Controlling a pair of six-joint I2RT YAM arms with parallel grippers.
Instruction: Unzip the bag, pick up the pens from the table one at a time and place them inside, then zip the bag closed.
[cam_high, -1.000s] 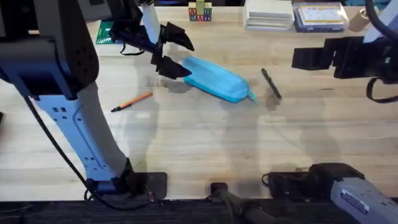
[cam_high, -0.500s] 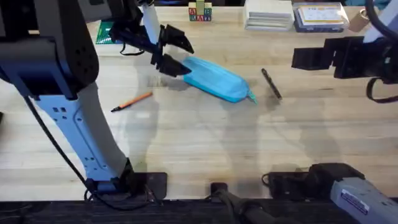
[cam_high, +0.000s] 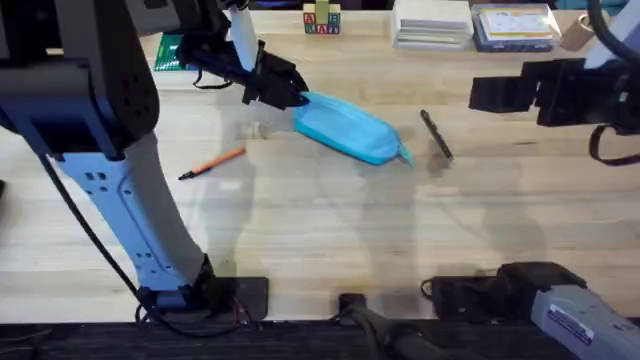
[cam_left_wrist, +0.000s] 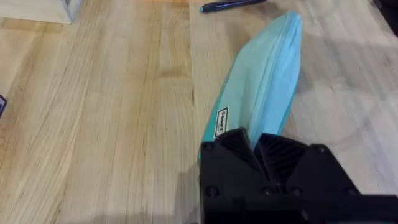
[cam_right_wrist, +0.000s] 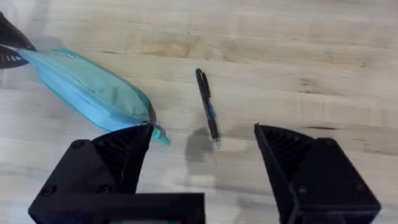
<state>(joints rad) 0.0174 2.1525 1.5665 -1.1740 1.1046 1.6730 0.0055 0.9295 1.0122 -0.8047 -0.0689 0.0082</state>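
The light blue soft fabric pouch (cam_high: 346, 128) is pinched at its end by the closed black fingers of the left gripper (cam_high: 290, 98); it stretches away from them across the pale wood-grain table (cam_high: 330, 230). Beyond its far tip a thin black pen (cam_high: 436, 134) is seen. A thin orange pen (cam_high: 212, 163) lies near the left gripper, apart from the pouch. The right gripper (cam_right_wrist: 202, 149) is held wide open above the black pen, holding nothing.

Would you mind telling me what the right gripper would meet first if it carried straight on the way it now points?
Probably the black pen, which lies between the open right gripper's fingers; depth is unclear, so it might reach bare table instead.
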